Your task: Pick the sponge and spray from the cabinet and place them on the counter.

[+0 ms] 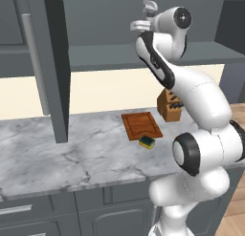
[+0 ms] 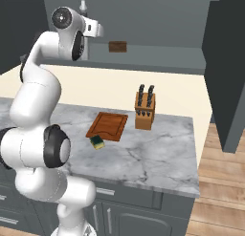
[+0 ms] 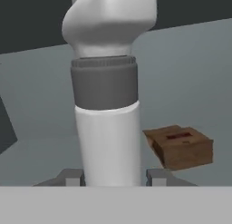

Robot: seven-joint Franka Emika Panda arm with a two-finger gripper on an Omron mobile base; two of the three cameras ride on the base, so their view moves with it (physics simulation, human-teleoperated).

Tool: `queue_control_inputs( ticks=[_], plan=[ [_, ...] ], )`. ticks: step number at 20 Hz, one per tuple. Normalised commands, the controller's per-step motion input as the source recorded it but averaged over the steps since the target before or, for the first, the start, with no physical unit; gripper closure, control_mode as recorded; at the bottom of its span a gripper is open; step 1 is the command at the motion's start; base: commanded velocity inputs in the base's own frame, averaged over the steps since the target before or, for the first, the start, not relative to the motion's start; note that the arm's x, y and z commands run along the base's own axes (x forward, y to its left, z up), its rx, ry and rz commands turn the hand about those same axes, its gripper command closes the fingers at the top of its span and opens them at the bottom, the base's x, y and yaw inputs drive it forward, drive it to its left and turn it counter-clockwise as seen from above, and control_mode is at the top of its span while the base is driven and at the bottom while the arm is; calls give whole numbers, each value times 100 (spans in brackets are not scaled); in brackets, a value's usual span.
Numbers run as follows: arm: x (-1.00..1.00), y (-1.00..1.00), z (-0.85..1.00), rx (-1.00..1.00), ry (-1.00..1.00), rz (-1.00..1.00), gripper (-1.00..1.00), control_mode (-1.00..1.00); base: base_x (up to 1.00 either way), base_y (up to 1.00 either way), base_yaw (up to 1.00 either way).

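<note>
Inside cabinet (image 2: 143,20): spray (image 3: 108,105), brown box (image 3: 181,147).

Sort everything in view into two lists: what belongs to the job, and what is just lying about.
Job:
- spray, on the cabinet shelf between the fingers
- sponge, already on the counter

Lying about:
- cutting board
- knife block
- brown box on the shelf
</note>
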Motion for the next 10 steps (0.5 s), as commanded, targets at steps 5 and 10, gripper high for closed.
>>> queue_control_inputs(
  ticks=[5,10],
  plan=[
    [-78,-2,2,6,-9,0,100,-100,0,0,0],
    [-81,0,0,3,-7,0,100,-100,0,0,0]
  ],
)
